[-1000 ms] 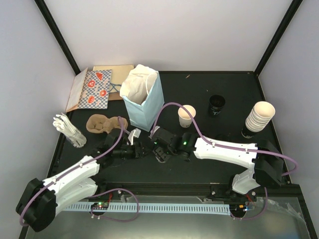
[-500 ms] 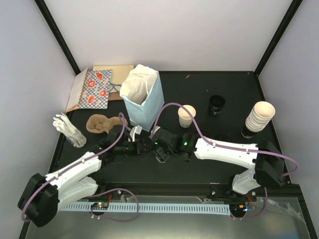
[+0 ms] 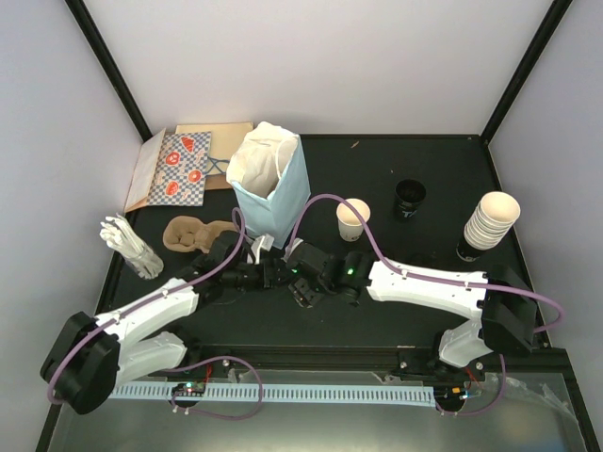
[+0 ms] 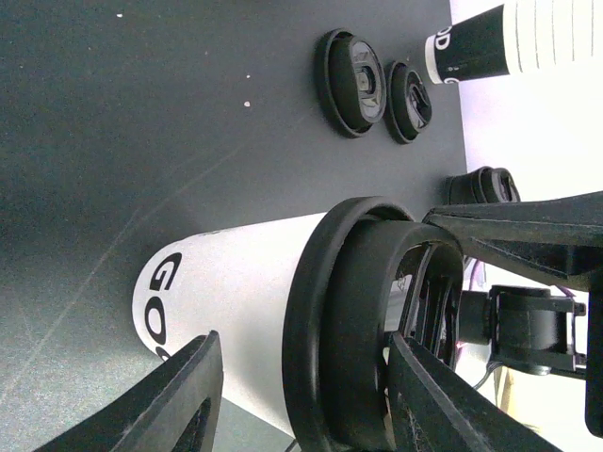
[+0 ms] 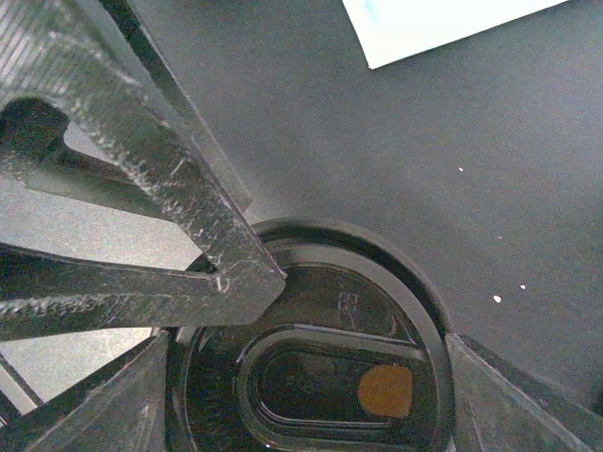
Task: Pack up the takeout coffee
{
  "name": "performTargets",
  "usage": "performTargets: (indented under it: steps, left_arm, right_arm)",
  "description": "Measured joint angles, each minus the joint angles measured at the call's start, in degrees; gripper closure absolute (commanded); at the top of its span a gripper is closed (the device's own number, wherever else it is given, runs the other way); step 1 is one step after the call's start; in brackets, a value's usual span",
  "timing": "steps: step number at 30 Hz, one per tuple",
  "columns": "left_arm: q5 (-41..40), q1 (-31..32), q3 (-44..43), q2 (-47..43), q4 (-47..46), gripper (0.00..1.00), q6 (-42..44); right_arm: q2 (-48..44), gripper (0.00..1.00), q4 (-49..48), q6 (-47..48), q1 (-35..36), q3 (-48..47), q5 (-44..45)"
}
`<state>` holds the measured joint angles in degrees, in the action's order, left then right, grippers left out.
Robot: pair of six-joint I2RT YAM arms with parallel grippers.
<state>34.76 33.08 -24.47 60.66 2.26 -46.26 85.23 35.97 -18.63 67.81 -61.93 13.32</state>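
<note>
Against a second ago: the left arm has reached a little further right and far, and the left gripper (image 4: 303,344) still sits almost against the right gripper (image 5: 306,336) at mid-table. The white piece of the left gripper seen from above has shifted a little right and far with it. The left fingers have eased wider. The right arm has not moved.

Lidded coffee cup (image 4: 236,282): upright on the black table (image 3: 396,160), just on the near side of the light blue paper bag (image 3: 278,193), between the two grippers. Its black lid (image 4: 363,311) is on, and the wall carries dark lettering ("GO" is all that shows).

Left gripper: partly open. In its own wrist view one finger (image 4: 179,400) stands beside the cup's base end and the other beside the lid. In the right wrist view the tip of a ribbed finger rests on the lid's rim. I cannot tell whether it clamps anything.

Right gripper: directly over the cup, looking down on the lid. The fingers are spread wide, one on each side of the lid, with their inner edges meeting its rim. I cannot tell whether that is a firm hold or bare contact.

Elsewhere: an open cup (image 3: 353,218) stands right of the bag. A stack of cups (image 3: 492,218) stands at the far right, with two loose lids (image 4: 353,83) beside it.
</note>
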Motion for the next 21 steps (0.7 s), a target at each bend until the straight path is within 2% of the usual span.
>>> performTargets:
  steps: [4, 8, 13, 17, 21]
  left_arm:
    - [-0.7, 0.0, -0.9, 0.2, 1.5, 0.51, 1.2]
    - [-1.4, 0.1, -1.6, 0.1, 2.6, 0.51, 1.9]
    - [-2.0, 0.1, -2.5, 0.1, 4.2, 0.51, 2.6]
    - [-2.4, 0.1, -3.4, 0.0, 6.1, 0.5, 3.0]
    - [-3.3, 0.1, -4.4, -0.7, 8.7, 0.44, 3.6]
  right_arm:
    - [0.4, 0.16, 0.9, -1.2, 0.1, -0.8, 0.9]
    - [0.4, 0.14, 2.7, -2.4, 0.2, -1.3, 1.9]
    - [0.4, 0.01, 4.9, -2.9, 0.2, -2.3, 3.8]
    - [-0.7, 0.0, 5.6, -3.0, 0.2, -2.7, 4.7]
    - [-3.3, 0.0, 6.1, -3.0, 0.2, -3.2, 4.8]
